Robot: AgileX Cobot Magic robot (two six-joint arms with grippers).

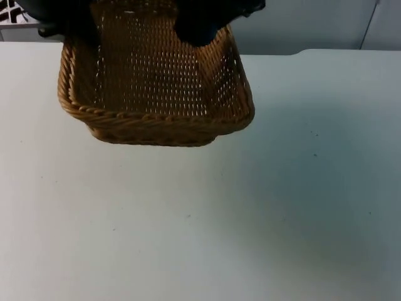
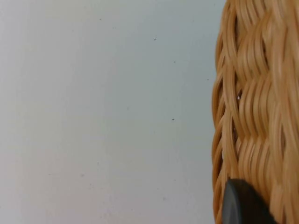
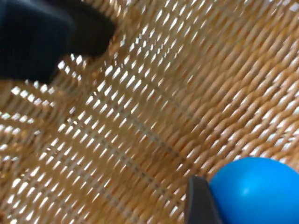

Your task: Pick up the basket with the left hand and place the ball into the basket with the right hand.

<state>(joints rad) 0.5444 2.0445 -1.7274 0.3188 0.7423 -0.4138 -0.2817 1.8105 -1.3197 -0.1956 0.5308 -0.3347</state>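
Observation:
The brown wicker basket (image 1: 156,94) hangs tilted above the table at the back, its open side facing me. My left gripper (image 1: 67,26) is shut on its left rim; in the left wrist view a black fingertip (image 2: 243,203) presses against the woven rim (image 2: 254,102). My right gripper (image 1: 199,28) is over the far part of the basket and shut on the blue ball (image 3: 257,191). One of its fingertips (image 3: 198,205) lies against the ball, just above the basket's woven floor (image 3: 154,112). The arm hides the ball in the top view.
The white table (image 1: 207,226) stretches in front of and to the right of the basket. The grey partition wall (image 1: 313,25) stands behind it. A blurred black shape (image 3: 42,37) sits at the basket's wall in the right wrist view.

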